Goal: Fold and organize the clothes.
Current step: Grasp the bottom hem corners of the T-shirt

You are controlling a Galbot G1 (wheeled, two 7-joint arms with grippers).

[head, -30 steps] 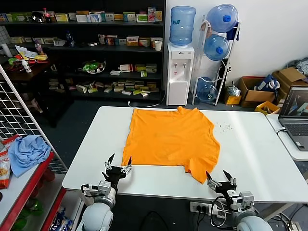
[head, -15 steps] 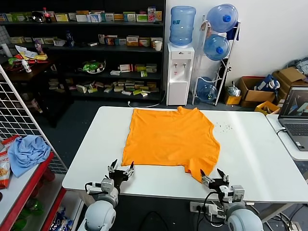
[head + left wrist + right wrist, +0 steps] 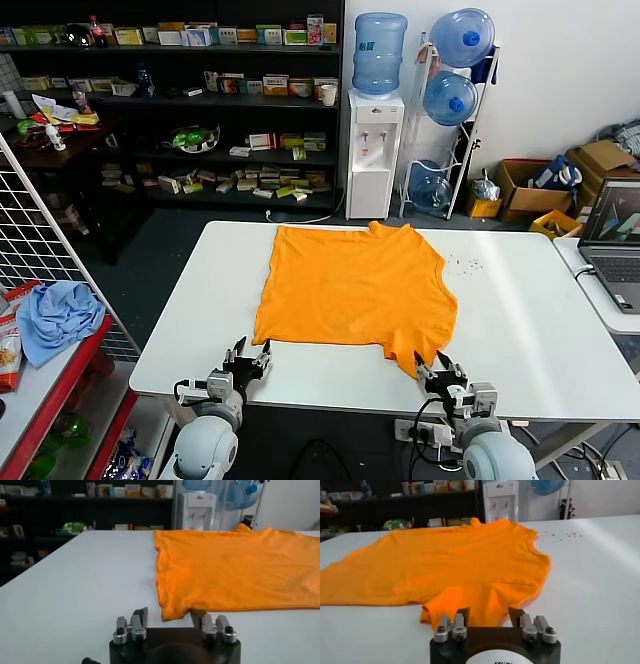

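Note:
The clothes are one bright orange T-shirt [image 3: 350,285] lying flat on the white table [image 3: 520,320], collar toward the right side. My left gripper [image 3: 248,347] sits at the near left hem corner. In the left wrist view that corner [image 3: 172,611] lies between the parted fingers [image 3: 141,616], with a gap on one side. My right gripper [image 3: 432,358] is at the near right sleeve. In the right wrist view the sleeve [image 3: 487,602] fills the space between the parted fingers [image 3: 516,614]. Neither gripper is clamped on fabric.
A laptop [image 3: 615,240] stands on a side table at the right. A light blue cloth [image 3: 58,315] lies on a red shelf in front of a wire grid at the left. A water dispenser [image 3: 373,150] and dark shelves stand beyond the table.
The left gripper has come down at the shirt's hem corner, and the right one has shifted a little at the sleeve. Their jaws have narrowed around the fabric.

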